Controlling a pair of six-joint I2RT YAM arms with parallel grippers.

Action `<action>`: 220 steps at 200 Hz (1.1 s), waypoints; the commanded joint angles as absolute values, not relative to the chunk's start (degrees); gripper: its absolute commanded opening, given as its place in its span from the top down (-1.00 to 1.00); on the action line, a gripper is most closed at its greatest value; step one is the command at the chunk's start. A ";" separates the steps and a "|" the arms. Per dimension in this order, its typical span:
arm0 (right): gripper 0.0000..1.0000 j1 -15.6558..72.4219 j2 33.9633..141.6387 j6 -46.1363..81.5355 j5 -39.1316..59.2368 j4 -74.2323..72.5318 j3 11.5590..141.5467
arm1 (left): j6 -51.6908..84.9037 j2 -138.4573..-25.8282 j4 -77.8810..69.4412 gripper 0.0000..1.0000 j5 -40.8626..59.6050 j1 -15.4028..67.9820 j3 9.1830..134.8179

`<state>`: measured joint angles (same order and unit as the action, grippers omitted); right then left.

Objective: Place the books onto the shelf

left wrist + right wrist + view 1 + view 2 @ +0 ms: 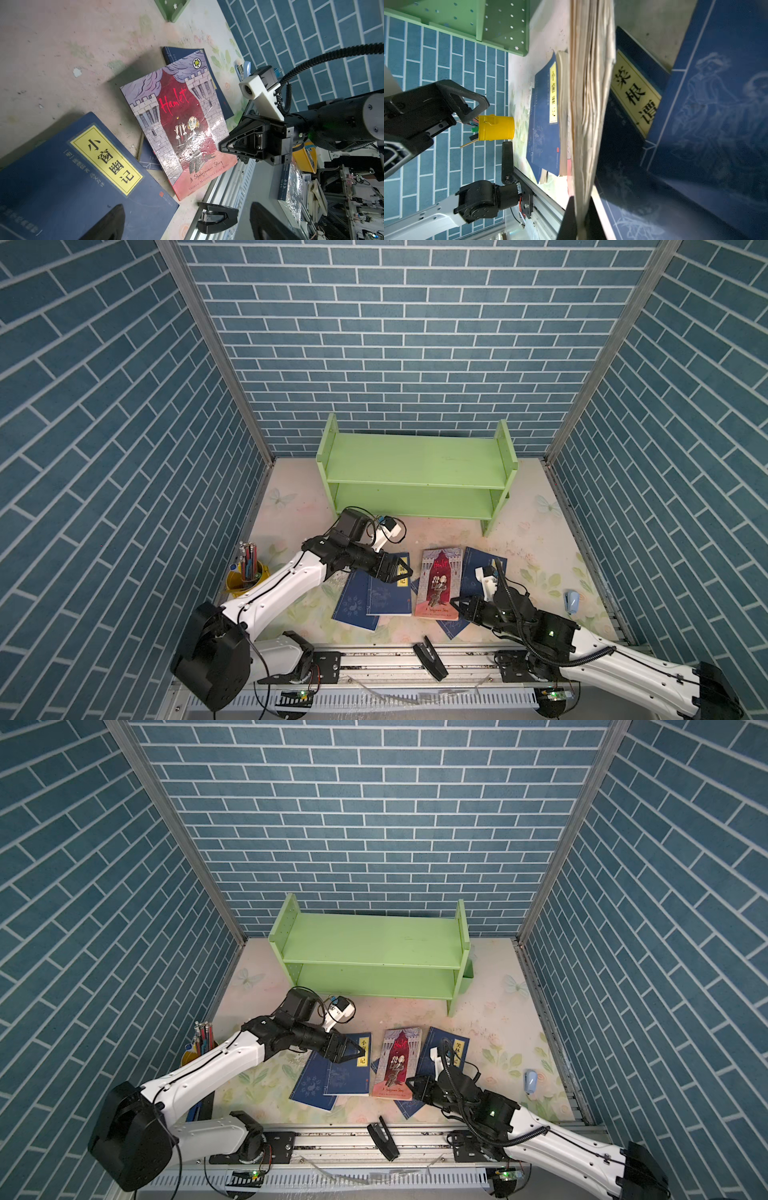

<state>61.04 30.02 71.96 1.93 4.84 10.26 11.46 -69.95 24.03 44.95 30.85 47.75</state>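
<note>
The right pincer (458, 604) is pinching the right edge of the castle-cover book (439, 583), which is lying across dark blue books (365, 601) on the worktop (536, 543). The left pincer (402, 571) is hovering spread above one blue book. The shelf (415, 460) is standing behind them.

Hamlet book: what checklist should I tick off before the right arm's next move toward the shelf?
1. Right gripper shut on an edge of the Hamlet book: ok.
2. Grip takes every page, not just some: cannot tell.
3. Left gripper open, not touching the Hamlet book: ok.
4. Nothing lying on top of the Hamlet book: ok.
5. Shelf has room on both boards: ok.
</note>
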 commanded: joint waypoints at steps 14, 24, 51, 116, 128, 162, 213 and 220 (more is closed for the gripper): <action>1.00 61.23 27.87 65.54 4.75 10.86 17.73 | 9.50 -67.12 29.27 -0.85 48.95 28.16 49.66; 1.00 61.22 27.70 64.56 7.03 12.22 19.41 | 9.74 -66.81 29.42 -0.83 49.17 27.55 49.68; 1.00 61.22 27.60 61.13 8.94 15.73 24.26 | 11.41 -66.25 28.37 -0.81 51.52 25.23 49.15; 1.00 61.17 30.46 53.89 11.82 18.54 35.03 | 22.08 -66.35 18.86 -0.80 68.78 23.91 47.99; 1.00 61.25 32.21 52.73 12.92 17.54 36.85 | 23.77 -67.20 17.44 -0.80 69.24 24.21 48.37; 1.00 61.26 37.66 50.35 16.51 14.30 41.23 | 24.26 -68.63 17.62 -0.63 71.18 25.25 51.43; 1.00 60.80 42.98 48.00 18.71 13.49 46.36 | 24.34 -67.39 19.10 -0.12 72.70 25.41 54.20; 1.00 60.58 43.53 47.99 18.81 13.32 46.76 | 24.35 -67.04 19.53 0.00 72.81 25.43 54.53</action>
